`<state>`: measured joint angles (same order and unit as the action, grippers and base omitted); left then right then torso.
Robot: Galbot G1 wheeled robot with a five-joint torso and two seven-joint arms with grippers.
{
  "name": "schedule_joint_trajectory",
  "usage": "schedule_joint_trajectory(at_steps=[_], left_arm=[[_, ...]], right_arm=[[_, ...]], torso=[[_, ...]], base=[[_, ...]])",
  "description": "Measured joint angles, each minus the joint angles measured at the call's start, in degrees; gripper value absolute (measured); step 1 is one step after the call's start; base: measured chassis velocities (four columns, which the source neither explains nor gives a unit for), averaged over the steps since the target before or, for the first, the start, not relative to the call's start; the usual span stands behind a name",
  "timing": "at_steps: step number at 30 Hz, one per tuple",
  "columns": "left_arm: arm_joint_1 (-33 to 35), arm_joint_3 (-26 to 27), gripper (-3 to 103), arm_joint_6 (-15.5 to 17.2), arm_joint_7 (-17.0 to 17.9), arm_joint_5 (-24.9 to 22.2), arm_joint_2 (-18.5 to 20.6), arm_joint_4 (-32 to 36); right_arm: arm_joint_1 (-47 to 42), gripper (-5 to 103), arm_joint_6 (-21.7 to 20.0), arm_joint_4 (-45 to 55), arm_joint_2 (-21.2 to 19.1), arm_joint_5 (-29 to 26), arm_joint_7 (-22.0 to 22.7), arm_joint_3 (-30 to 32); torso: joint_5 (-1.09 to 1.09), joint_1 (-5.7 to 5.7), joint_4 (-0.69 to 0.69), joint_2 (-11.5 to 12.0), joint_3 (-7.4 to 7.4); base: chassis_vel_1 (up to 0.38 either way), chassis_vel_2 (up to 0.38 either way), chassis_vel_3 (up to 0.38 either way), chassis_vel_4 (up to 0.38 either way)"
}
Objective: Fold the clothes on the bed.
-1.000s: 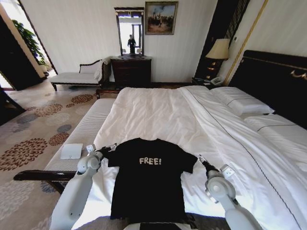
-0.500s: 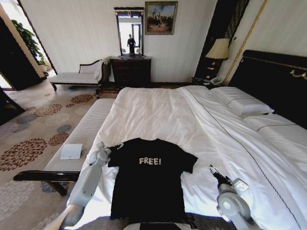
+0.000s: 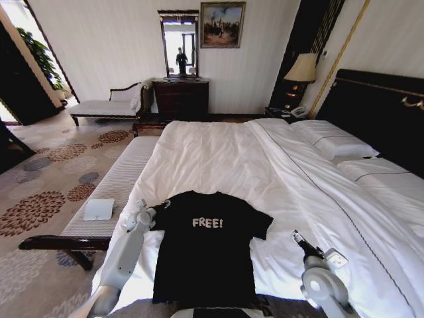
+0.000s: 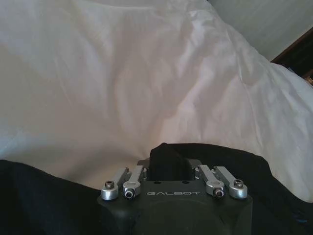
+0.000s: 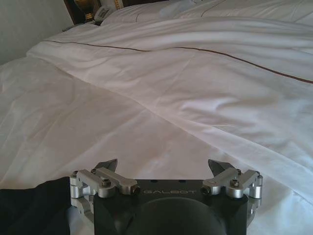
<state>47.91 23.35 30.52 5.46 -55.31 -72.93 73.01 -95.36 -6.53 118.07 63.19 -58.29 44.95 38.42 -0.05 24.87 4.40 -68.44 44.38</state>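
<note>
head view: black t-shirt (image 3: 204, 245) reads "free!"; left hand (image 4: 168, 164) marked "galbot".

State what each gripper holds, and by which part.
The left gripper is closing on the T-shirt at its sleeve edge. The right gripper is open, holding nothing.

White bed (image 3: 218, 156), black T-shirt (image 3: 205, 248) atop
</note>
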Motion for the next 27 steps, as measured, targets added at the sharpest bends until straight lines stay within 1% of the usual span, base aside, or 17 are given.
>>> schedule_joint_trajectory(at_steps=[1, 2, 5, 6, 7, 8, 10, 11, 13, 15, 22, 24, 26, 27], left_arm=[[0.06, 0.08, 36, 0.00, 0.02, 0.05, 0.00, 0.46], [0.06, 0.08, 36, 0.00, 0.02, 0.05, 0.00, 0.46], [0.07, 0.49, 20, 0.00, 0.24, 0.23, 0.34, 1.41], [0.07, 0.49, 20, 0.00, 0.24, 0.23, 0.34, 1.41], [0.01, 0.58, 14, 0.01, 0.31, 0.32, 0.43, 1.43], [-0.12, 0.70, 14, 0.02, 0.38, 0.53, 0.56, 1.42], [-0.36, 0.82, 4, 0.02, 0.39, 0.73, 0.68, 1.28], [-0.53, 0.85, 2, 0.02, 0.39, 0.78, 0.71, 1.10], [-0.60, 0.86, 2, 0.02, 0.39, 0.80, 0.72, 1.01], [-1.13, 0.91, 1, -0.30, 0.39, 1.03, 0.71, 0.72], [-1.72, 1.01, 1, -1.15, 0.39, 1.36, 0.87, 0.38], [-1.67, 0.91, 1, -2.13, 0.39, 1.37, 0.79, 0.40], [-1.04, 1.07, 1, -4.14, 0.34, 1.06, 0.35, 1.27], [-1.04, 1.07, 1, -4.14, 0.34, 1.06, 0.35, 1.27]], right_arm=[[-0.14, 100, -0.01, -0.05, 0.19, 0.08, 0.06, 0.07], [-0.14, 100, -0.01, -0.05, 0.19, 0.08, 0.06, 0.07], [-0.66, 100, -0.03, -0.06, 1.00, 0.41, 0.18, 0.44], [-0.66, 100, -0.03, -0.06, 1.00, 0.41, 0.18, 0.44], [-0.76, 100, -0.04, -0.06, 1.14, 0.49, 0.20, 0.56], [-0.90, 100, -0.05, -0.04, 1.33, 0.59, 0.21, 0.74], [-1.10, 100, -0.05, 0.04, 1.62, 0.70, 0.24, 0.96], [-1.26, 100, -0.05, 0.11, 1.89, 0.81, 0.26, 1.09], [-1.34, 100, -0.06, 0.14, 2.09, 0.89, 0.26, 1.15], [-1.56, 100, -0.06, 0.15, 3.18, 1.53, 0.27, 1.32], [-1.37, 100, -0.02, -0.24, 3.40, 1.65, 0.08, 1.72], [-0.98, 100, 0.11, -0.76, 3.36, 1.82, -0.15, 1.70], [-0.49, 100, 0.35, -1.29, 3.39, 2.04, -0.46, 1.43], [-0.49, 100, 0.35, -1.29, 3.39, 2.04, -0.46, 1.43]], torso=[[0.00, 0.00, 0.00, 0.00, 0.00], [0.00, 0.00, 0.00, 0.00, 0.00], [0.00, 0.00, 0.01, 0.00, 0.00], [0.00, 0.00, 0.01, 0.00, 0.00], [0.00, 0.00, 0.01, 0.00, 0.00], [0.00, 0.00, 0.00, 0.00, 0.00], [0.00, 0.00, 0.00, 0.00, 0.00], [0.00, 0.00, 0.01, 0.00, 0.00], [-0.01, 0.00, 0.01, 0.00, 0.00], [0.00, 0.00, 0.00, 0.00, 0.00], [0.00, 0.00, 0.01, 0.00, 0.00], [0.00, 0.00, 0.00, 0.00, 0.00], [0.00, 0.00, 0.00, 0.00, 0.00], [0.00, 0.00, 0.00, 0.00, 0.00]], base=[[0.000, 0.000, 0.000, 0.000], [0.000, 0.000, 0.000, 0.000], [0.000, 0.000, 0.000, 0.000], [0.000, 0.000, 0.000, 0.000], [0.000, 0.000, 0.000, 0.000], [0.000, 0.000, 0.000, 0.000], [0.000, 0.000, 0.000, 0.000], [0.000, 0.000, 0.000, 0.000], [0.000, 0.000, 0.000, 0.000], [0.000, 0.000, 0.000, 0.000], [0.000, 0.000, 0.000, 0.000], [0.000, 0.000, 0.000, 0.000], [0.000, 0.000, 0.000, 0.000], [0.000, 0.000, 0.000, 0.000]])
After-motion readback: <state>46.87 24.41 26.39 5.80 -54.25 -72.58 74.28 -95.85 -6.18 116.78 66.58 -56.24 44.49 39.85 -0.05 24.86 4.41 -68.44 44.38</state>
